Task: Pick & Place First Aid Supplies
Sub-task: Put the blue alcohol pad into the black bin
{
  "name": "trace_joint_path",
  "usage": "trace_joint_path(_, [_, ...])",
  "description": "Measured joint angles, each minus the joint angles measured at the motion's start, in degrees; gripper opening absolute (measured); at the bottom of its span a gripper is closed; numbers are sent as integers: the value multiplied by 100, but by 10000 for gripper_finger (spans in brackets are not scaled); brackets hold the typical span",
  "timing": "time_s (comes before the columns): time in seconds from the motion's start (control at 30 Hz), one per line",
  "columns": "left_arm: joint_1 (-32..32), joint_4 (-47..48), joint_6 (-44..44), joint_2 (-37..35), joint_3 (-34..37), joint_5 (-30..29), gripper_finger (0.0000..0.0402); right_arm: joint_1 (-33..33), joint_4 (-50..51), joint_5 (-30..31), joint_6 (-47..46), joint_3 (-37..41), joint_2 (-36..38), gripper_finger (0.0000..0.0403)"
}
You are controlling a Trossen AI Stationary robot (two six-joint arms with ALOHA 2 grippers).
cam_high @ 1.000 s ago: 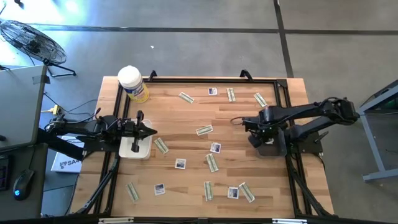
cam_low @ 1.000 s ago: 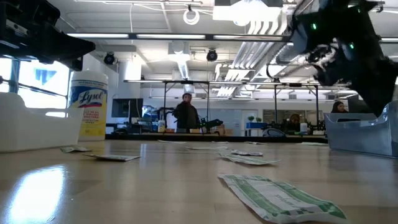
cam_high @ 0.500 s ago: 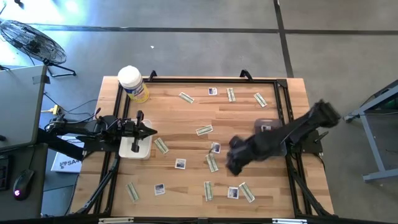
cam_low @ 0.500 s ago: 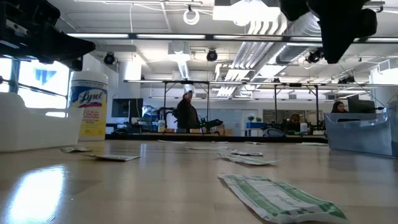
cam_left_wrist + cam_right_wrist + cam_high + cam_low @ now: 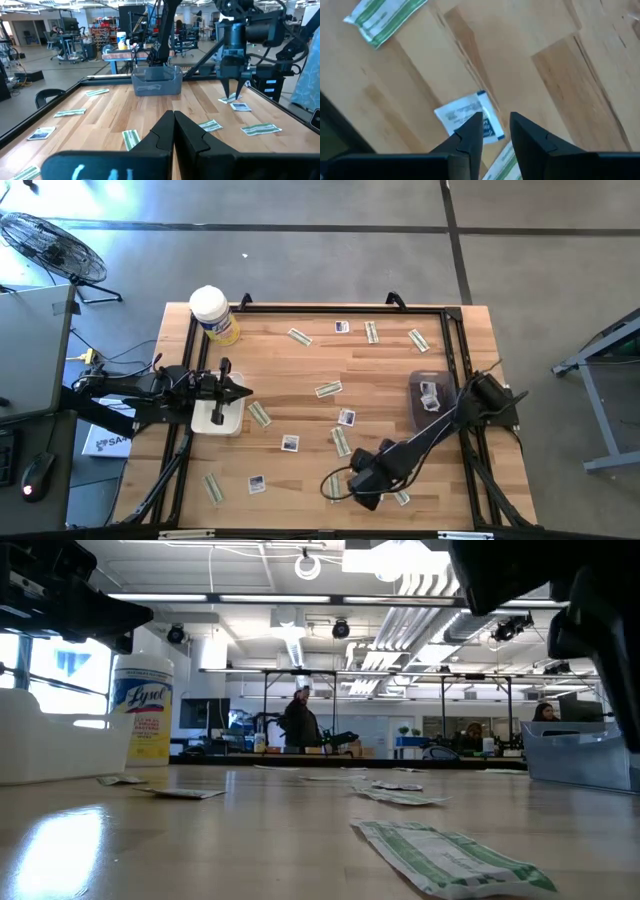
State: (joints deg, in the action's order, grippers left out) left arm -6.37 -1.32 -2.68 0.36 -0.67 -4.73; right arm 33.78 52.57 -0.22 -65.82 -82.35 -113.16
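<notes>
Low view: yellow canister [image 5: 141,720] label reads "Lysol".

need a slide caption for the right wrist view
Right pincer, fingers parted, poised above a white square packet on the wooden table; a green-striped strip lies beyond.

A robotics lab: a large open hall with bright ceiling lights [image 5: 385,558], silver ducts [image 5: 440,590], and black metal-framed workbenches [image 5: 330,680] behind.

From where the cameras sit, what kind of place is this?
Probably a robotics lab or workshop: an open hall with exposed ceiling pipes, more workbenches and equipment behind, a person standing there, and a wooden table.
</notes>
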Motion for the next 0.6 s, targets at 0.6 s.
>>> trace_joint_path(0.6, [0, -2, -2, 2, 0, 0, 1, 39, -1807, -297, 1592, 1014, 19, 94])
